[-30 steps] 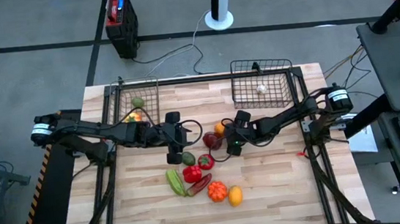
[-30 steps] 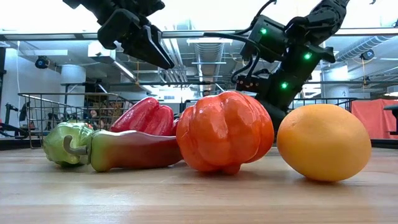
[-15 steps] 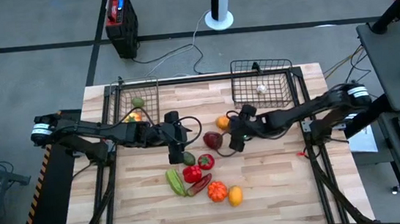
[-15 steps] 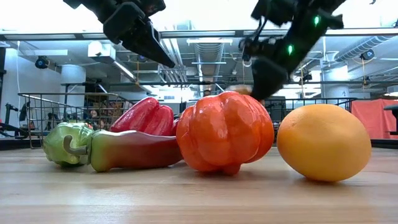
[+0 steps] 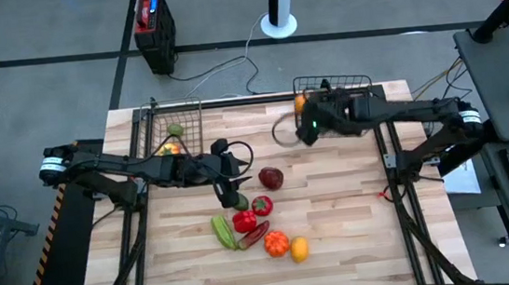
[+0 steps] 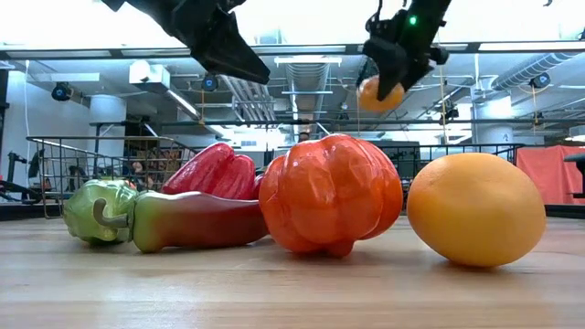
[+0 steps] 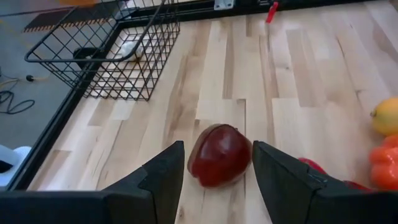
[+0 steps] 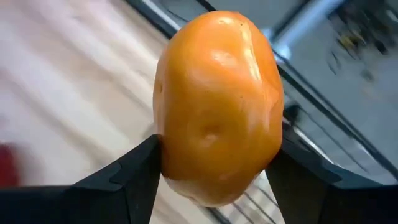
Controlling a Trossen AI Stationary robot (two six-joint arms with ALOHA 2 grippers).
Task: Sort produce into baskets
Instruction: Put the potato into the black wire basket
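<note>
From above, my right hand is lifted near the far edge of the counter, pinching a small orange fruit just beside the near left corner of the right basket. The left basket sits at the far left corner with a green piece in it. My left hand hovers mid-counter beside a dark maroon fruit, above a cluster of loose produce toward the near edge.

From counter level, the orange fruit hangs high in my right hand. An orange pepper, a lemon and a red and green chili pepper fill the foreground.

Through my left wrist, my left hand is spread, its fingers straddling the maroon fruit.

Through my right wrist, my fingers press both sides of the orange fruit.

The risks as I judge them: the fruit is round and smooth, so it may slip free before it clears the basket rim, or, let go too early, strike the wire edge and roll away. The maroon fruit could squirt sideways if my left hand closes off-centre.
</note>
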